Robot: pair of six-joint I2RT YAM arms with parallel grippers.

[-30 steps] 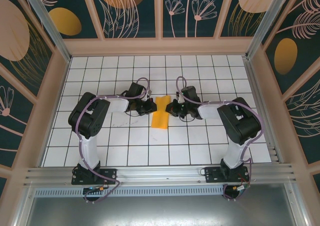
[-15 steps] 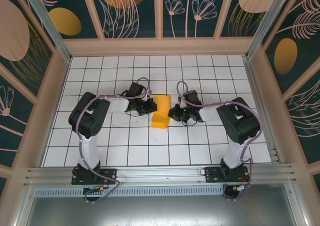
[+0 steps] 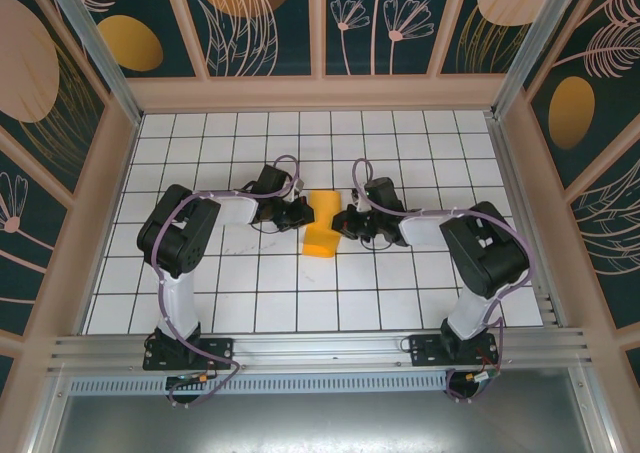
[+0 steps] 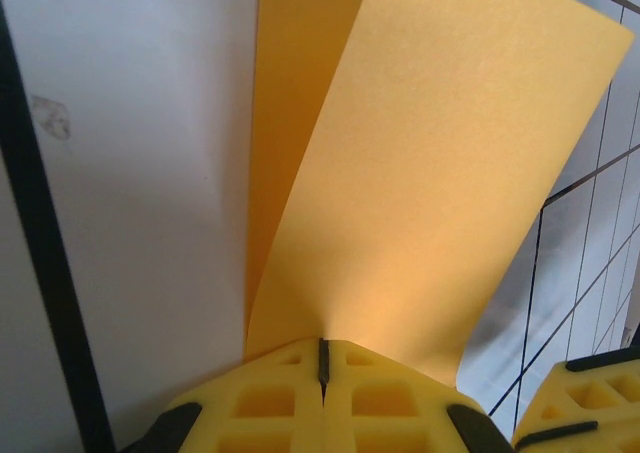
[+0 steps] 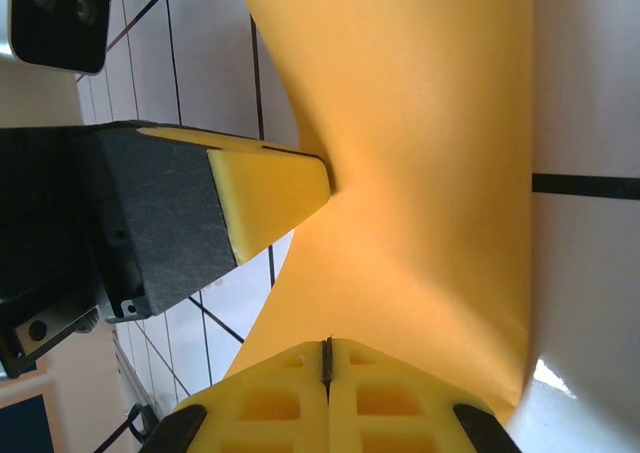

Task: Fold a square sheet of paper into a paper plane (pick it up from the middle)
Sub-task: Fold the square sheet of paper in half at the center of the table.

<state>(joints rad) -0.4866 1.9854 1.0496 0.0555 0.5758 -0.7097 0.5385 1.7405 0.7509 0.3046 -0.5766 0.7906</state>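
Pinching the folded orange-yellow sheet of paper (image 3: 322,225) from both sides: clamped shut on one edge by left gripper (image 3: 300,214), on opposite edge by right gripper (image 3: 343,223); bowed between the fingertips, over gridded table (image 3: 250,293).

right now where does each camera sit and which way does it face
top external: fixed above and behind the arms, looking down on the table; both arms show, left tool and right tool meeting at the orange paper.
left wrist: on the left wrist, looking along its own shut tool at the paper it pinches.
right wrist: on the right wrist, looking along its own shut tool at the paper it pinches; the left tool's tip shows on the left.
shared: both wrist views see the same paper.
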